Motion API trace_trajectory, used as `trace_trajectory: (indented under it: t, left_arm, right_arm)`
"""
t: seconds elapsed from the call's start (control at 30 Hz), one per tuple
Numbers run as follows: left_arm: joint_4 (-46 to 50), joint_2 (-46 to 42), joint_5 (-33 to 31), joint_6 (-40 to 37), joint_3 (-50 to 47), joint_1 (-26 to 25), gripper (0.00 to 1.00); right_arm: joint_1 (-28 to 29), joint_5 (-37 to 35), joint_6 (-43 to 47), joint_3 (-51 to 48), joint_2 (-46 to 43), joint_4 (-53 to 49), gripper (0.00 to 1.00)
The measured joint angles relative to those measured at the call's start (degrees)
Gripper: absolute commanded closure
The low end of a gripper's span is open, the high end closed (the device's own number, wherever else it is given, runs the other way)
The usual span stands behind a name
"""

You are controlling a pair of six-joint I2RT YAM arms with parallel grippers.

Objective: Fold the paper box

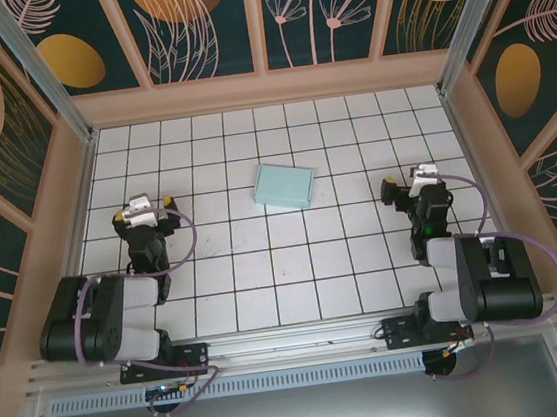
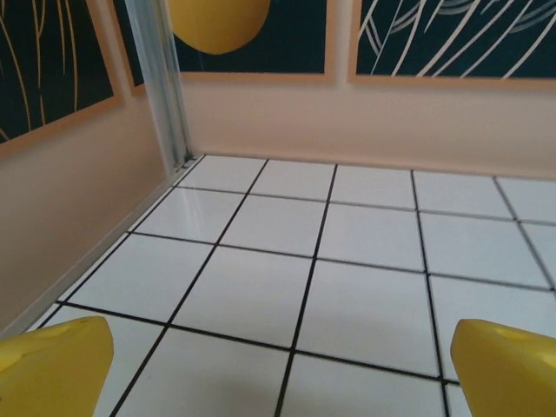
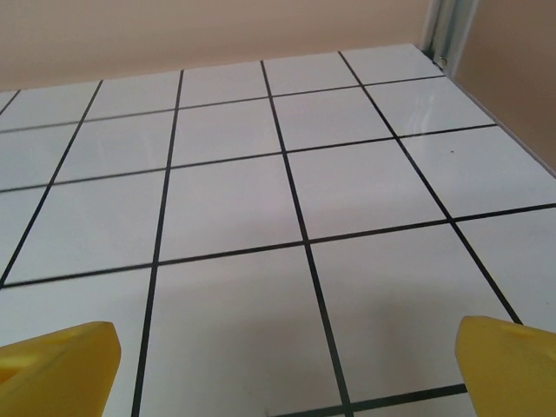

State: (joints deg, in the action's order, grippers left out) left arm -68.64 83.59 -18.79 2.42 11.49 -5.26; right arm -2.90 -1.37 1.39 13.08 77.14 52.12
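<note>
Paper box (image 1: 284,186) sitting as a shallow box, centre of worktop (image 1: 265,270), slightly far. Left tool (image 1: 146,204) and right tool (image 1: 420,174) both spread wide, empty, flanking it and well apart.

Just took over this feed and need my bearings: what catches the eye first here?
The pale mint paper box lies mid-table, askew to the white tile grid, touched by neither arm. The left gripper and right gripper flank it, both open, with yellow fingers spread wide over the tiles in the wrist views.
</note>
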Motion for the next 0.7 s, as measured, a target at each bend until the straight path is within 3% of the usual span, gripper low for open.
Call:
trace_trajectory:
  t: [0.2,0.7]
  left_arm:
    - [-1.6,3.7,6.3,0.6,0.7,3.2,0.01]
    - [-1.9,3.7,7.0,1.7,1.3,3.7,0.01]
  right_arm:
    - [-0.5,2.5,-2.2,-1.6,9.7,16.1,0.01]
    - [-0.1,2.7,-3.3,-1.5,11.4,18.5,0.01]
